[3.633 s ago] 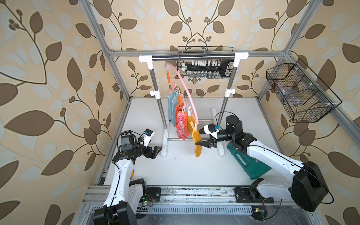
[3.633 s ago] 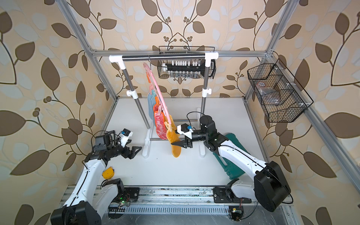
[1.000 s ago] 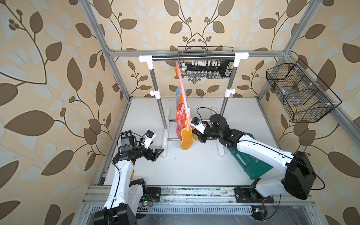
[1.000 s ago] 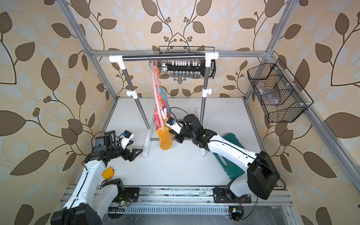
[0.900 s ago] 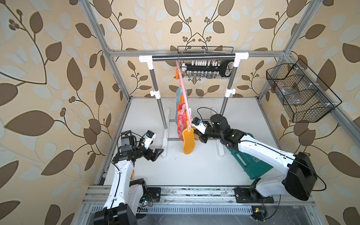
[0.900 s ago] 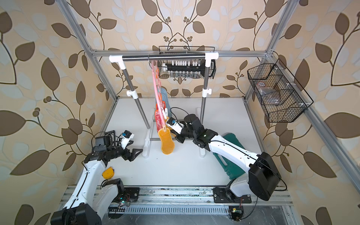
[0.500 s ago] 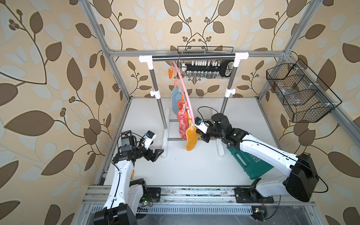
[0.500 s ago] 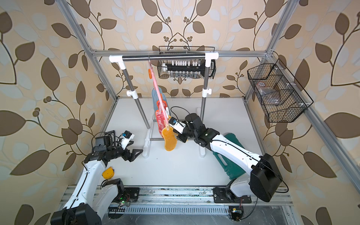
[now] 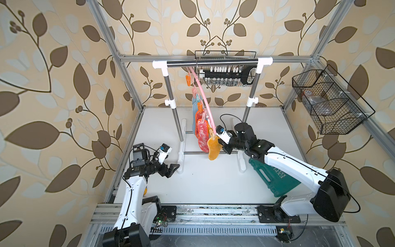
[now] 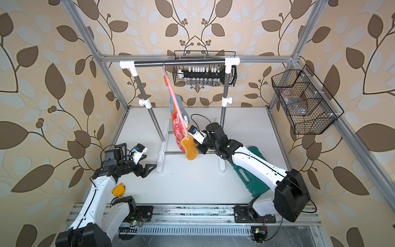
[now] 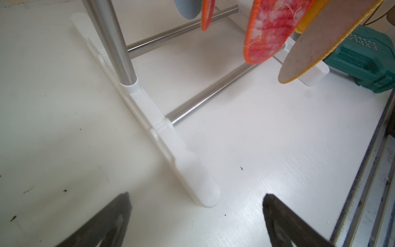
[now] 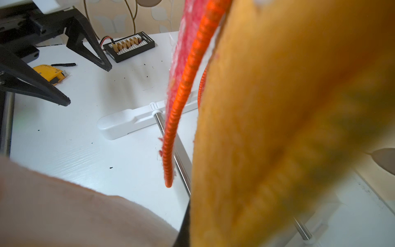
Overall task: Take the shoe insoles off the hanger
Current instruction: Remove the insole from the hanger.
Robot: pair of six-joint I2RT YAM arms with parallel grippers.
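Jaws wide apart, left hand (image 9: 172, 170) hovers low over white surface (image 9: 209, 177) beside foot of rack (image 9: 182, 154). Right hand (image 9: 222, 145), from opposite side, clamped on orange-yellow insole (image 9: 213, 147), which hangs from clip at low end of hanger (image 9: 203, 94); green case (image 9: 275, 181) lies on surface under right arm. Farther back along same rail: red-and-white insoles (image 9: 202, 134) with orange rims, then grey-blue insoles (image 9: 194, 107), all clipped. Pink hanger slants steeply up and away, hook over steel top bar of rack. Right wrist view: blurred orange-yellow insole fills much of right half.
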